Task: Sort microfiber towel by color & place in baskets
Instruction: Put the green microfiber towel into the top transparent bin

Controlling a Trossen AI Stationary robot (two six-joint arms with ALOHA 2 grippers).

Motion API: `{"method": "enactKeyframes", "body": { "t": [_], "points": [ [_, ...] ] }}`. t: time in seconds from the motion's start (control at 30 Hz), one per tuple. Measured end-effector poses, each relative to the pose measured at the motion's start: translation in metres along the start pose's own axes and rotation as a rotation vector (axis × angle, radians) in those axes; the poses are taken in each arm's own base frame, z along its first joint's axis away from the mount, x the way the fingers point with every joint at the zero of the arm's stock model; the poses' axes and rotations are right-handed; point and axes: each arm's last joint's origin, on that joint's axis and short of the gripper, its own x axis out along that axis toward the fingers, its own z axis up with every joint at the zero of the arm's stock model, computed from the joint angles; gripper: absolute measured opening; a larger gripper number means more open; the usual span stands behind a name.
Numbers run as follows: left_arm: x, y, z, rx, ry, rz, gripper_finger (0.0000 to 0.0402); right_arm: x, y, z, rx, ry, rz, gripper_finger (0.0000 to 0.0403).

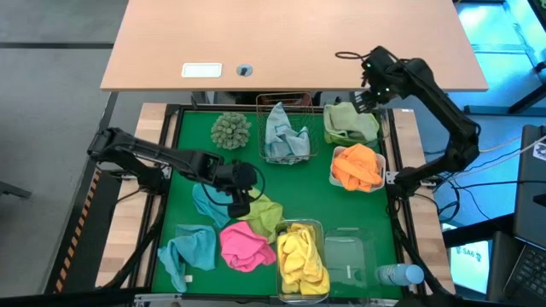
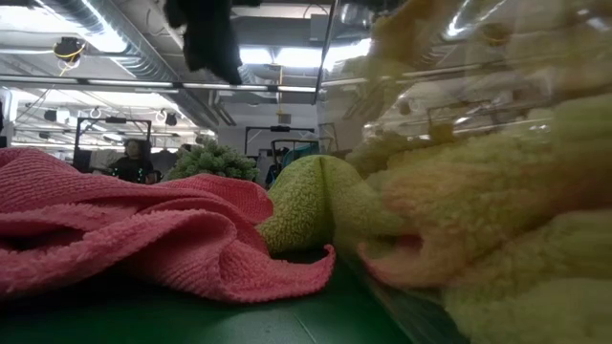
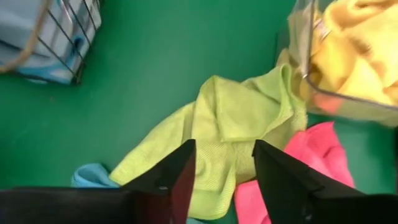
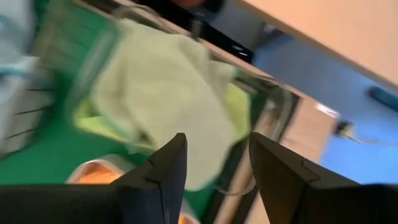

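My left gripper (image 1: 242, 203) (image 3: 224, 149) hangs open, pointing steeply down over a loose lime green towel (image 3: 230, 118) (image 1: 265, 215) that lies crumpled on the green mat; the fingers stand above it, apart from it. A pink towel (image 1: 243, 245) and two teal towels (image 1: 209, 205) (image 1: 189, 247) lie beside it. My right gripper (image 1: 365, 101) (image 4: 217, 140) is open, high over the far-right clear tub (image 1: 328, 135), where a pale green towel (image 4: 161, 93) lies. Nothing is between its fingers.
The copper wire basket (image 1: 263, 101) holds grey-blue towels. A white tray (image 1: 335, 181) holds orange towels and a clear tub (image 1: 317, 227) yellow ones; another clear tub (image 1: 350, 256) stands beside it. A shaggy sage ball (image 1: 230, 130) and a bottle (image 1: 401, 275) sit on the mat.
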Motion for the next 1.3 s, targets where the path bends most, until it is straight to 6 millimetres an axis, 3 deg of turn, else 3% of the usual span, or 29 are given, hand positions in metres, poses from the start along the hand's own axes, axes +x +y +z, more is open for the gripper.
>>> {"method": "enactKeyframes", "body": {
  "t": [0.2,0.7,0.97,1.3],
  "points": [
    [0.028,0.001,-0.022,0.016,-0.023,-0.001,0.0186,-0.025,0.021,-0.012,-0.081,-0.094,0.171,0.0172],
    [0.073,0.014,-0.075,0.037,-0.107,0.061,0.0191,-0.07,0.114,-0.055,-0.469,-0.281,0.424,0.0172],
    [0.085,0.012,-0.093,0.072,-0.122,0.122,0.0192,-0.089,0.148,-0.075,-0.588,-0.381,0.555,0.0172],
    [0.117,0.01,-0.104,0.1,-0.058,0.166,0.0192,-0.098,0.183,-0.097,-0.699,-0.416,0.647,0.0172]
  ]
}}
